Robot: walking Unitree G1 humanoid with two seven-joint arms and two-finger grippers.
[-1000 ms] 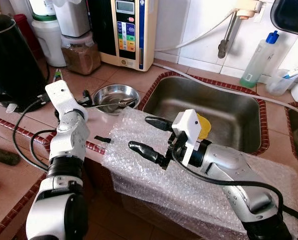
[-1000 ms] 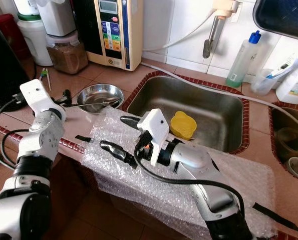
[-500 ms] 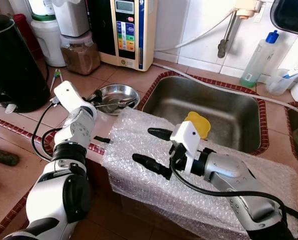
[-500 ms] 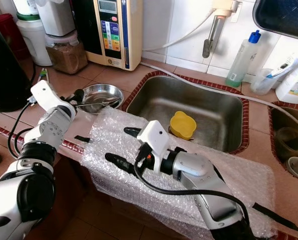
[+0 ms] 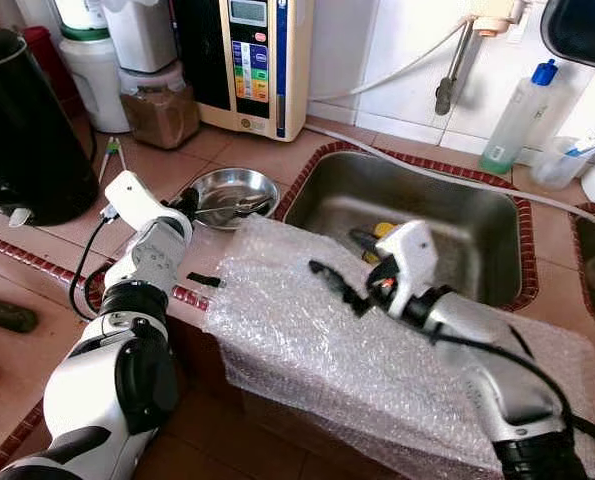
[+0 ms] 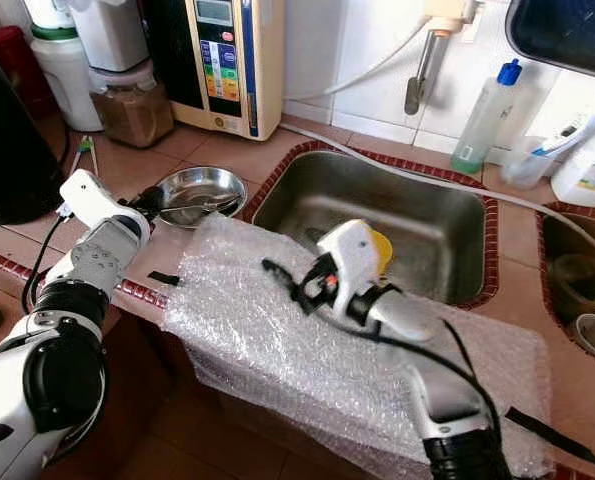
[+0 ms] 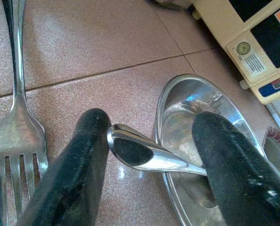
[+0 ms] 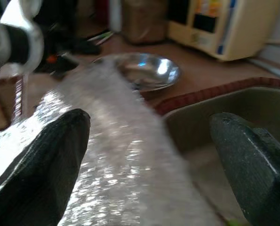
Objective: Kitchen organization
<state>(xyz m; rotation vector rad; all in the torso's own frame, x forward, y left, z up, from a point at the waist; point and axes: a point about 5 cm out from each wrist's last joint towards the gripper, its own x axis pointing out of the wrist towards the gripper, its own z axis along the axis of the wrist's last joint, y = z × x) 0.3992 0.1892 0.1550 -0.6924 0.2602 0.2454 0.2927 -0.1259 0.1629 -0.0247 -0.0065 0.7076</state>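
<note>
The left gripper (image 7: 149,155) has its black fingers spread on either side of a shiny steel spoon handle (image 7: 144,154) that leans over the rim of a round steel bowl (image 5: 235,189); a steel fork (image 7: 16,127) lies beside it on the tiled counter. The right gripper (image 5: 342,265), jaws wide apart, hovers over a clear bubble-wrap sheet (image 5: 307,350) at the steel sink (image 5: 447,230).

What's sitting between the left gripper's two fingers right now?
In the left wrist view, the left gripper is open around a spoon handle's end, which sticks out over the rim of the steel bowl.
</note>
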